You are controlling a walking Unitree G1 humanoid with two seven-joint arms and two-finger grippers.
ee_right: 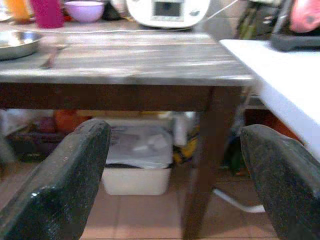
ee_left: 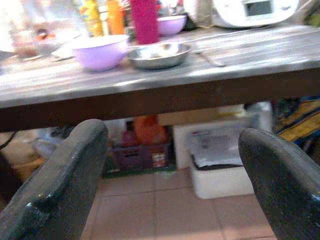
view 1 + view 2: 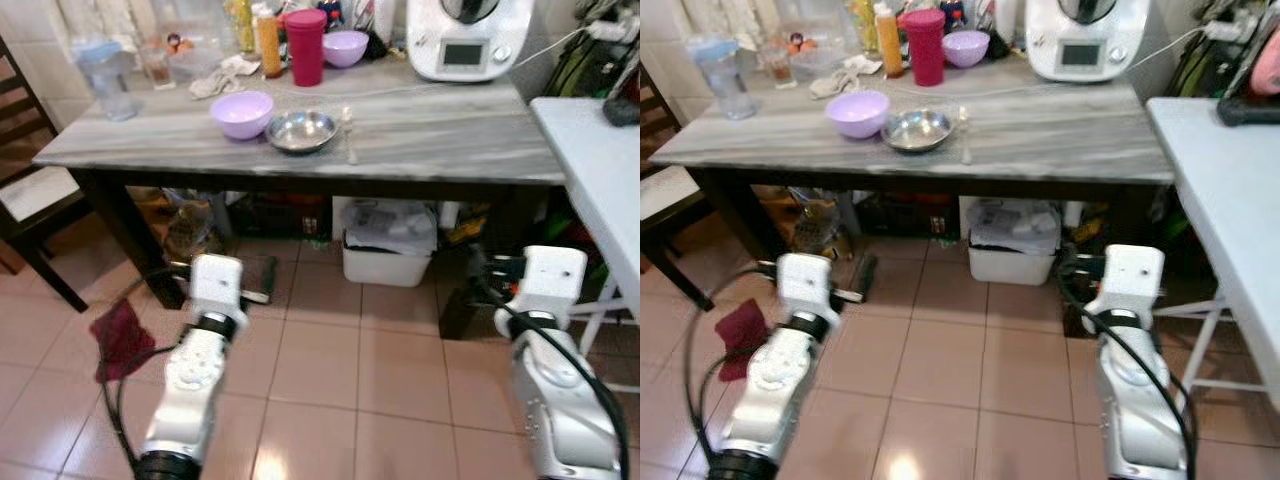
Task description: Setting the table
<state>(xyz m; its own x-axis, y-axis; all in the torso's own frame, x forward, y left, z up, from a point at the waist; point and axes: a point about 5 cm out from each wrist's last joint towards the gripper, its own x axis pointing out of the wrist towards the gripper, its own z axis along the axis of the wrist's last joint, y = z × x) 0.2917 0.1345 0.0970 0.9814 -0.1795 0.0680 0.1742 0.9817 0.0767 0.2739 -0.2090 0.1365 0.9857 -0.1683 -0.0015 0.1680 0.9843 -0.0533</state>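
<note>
A grey wooden table stands ahead of me. On it sit a lilac bowl, a steel bowl and a spoon to its right. Behind them stand a magenta cup and a second lilac bowl. Both arms are held in front of the table, a little above the height of its top. My left gripper is open, nothing between its fingers. My right gripper is open too, facing the table's right leg.
A white kitchen machine stands at the table's back right, bottles and a clear jug at the back left. A white bin and crates sit under the table. A dark chair stands left, a white table right.
</note>
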